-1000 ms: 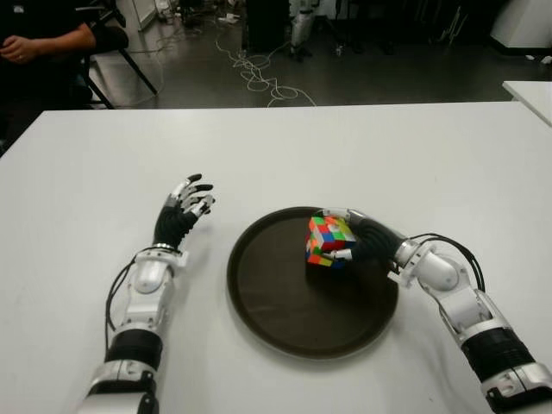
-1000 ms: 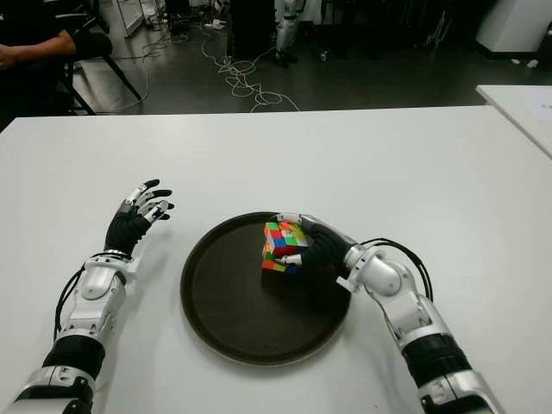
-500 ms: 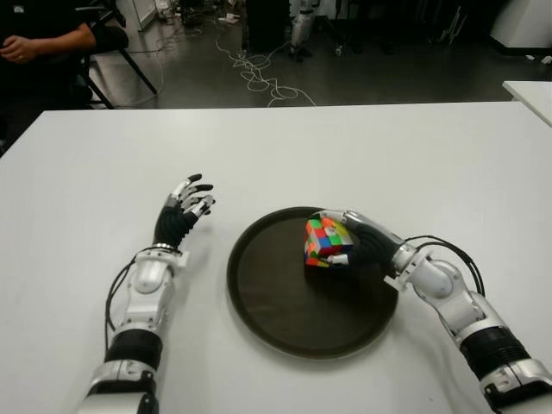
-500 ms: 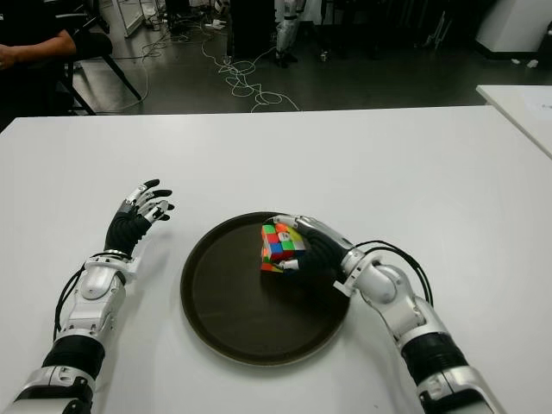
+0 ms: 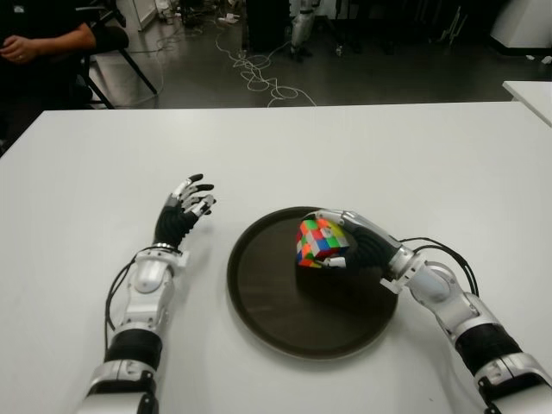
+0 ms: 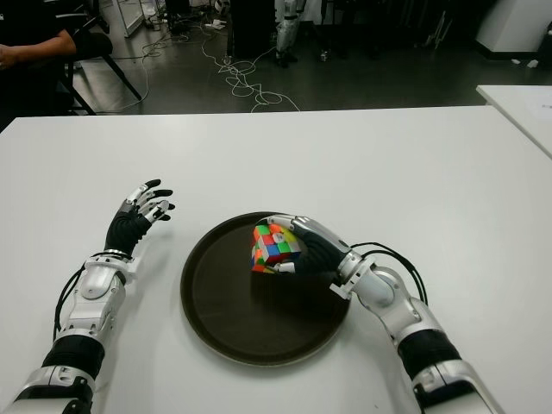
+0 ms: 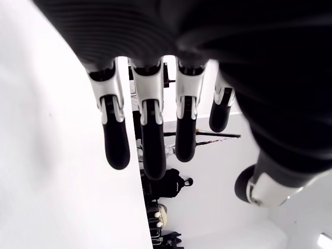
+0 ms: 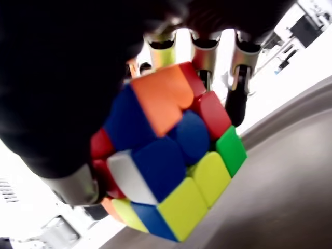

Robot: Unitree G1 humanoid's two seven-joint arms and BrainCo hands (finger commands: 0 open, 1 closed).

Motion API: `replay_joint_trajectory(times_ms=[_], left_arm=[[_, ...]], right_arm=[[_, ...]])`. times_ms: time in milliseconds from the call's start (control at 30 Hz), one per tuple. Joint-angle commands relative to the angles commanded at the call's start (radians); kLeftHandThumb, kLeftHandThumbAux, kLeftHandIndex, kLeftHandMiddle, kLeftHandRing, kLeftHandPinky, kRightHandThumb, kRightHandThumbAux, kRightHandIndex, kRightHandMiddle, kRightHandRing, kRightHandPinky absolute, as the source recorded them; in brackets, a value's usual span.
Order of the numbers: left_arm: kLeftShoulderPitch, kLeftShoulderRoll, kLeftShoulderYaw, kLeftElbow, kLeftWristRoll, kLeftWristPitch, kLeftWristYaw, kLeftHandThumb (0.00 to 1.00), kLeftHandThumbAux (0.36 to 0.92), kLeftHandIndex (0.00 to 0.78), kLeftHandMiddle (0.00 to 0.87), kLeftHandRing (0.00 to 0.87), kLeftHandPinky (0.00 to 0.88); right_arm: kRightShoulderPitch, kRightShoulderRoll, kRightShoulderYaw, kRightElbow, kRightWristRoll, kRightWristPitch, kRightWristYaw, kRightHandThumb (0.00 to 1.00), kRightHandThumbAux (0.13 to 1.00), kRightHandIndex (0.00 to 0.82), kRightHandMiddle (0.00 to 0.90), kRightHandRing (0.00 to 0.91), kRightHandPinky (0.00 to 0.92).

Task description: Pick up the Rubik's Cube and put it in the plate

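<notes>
My right hand (image 5: pixel 358 248) grips the Rubik's Cube (image 5: pixel 320 242), tilted, over the dark round plate (image 5: pixel 259 293) on the white table (image 5: pixel 362 155); left hand (image 5: pixel 181 216) shows left of the plate, fingers spread, empty.

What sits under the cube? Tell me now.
The dark plate lies below the cube, which the right robot hand grips. Whether the cube touches the plate is hidden. The left robot hand is idle beside the plate.
</notes>
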Motion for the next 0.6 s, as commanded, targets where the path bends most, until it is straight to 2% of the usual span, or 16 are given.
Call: replay_joint_trajectory(times_ms=[67, 233, 600], left_arm=[[0.000, 0.000, 0.000, 0.002, 0.001, -0.002, 0.001, 0.634, 0.614, 0.169, 0.270, 0.326, 0.370], [-0.005, 0.003, -0.003, 0.011, 0.014, -0.011, 0.013, 0.631, 0.613, 0.170, 0.279, 0.343, 0.388], [-0.005, -0.001, 0.000, 0.010, 0.007, -0.005, 0.008, 0.616, 0.604, 0.163, 0.271, 0.326, 0.366]], right_arm=[[-0.006, -0.001, 0.003, 0.012, -0.006, -0.012, 0.004, 0.000, 0.649, 0.058, 0.047, 0.034, 0.019], [-0.014, -0.006, 0.008, 0.028, -0.026, -0.026, -0.003, 0.000, 0.649, 0.010, 0.008, 0.005, 0.003], [-0.015, -0.004, 0.006, 0.023, -0.077, -0.013, -0.069, 0.000, 0.611, 0.000, 0.000, 0.000, 0.000]])
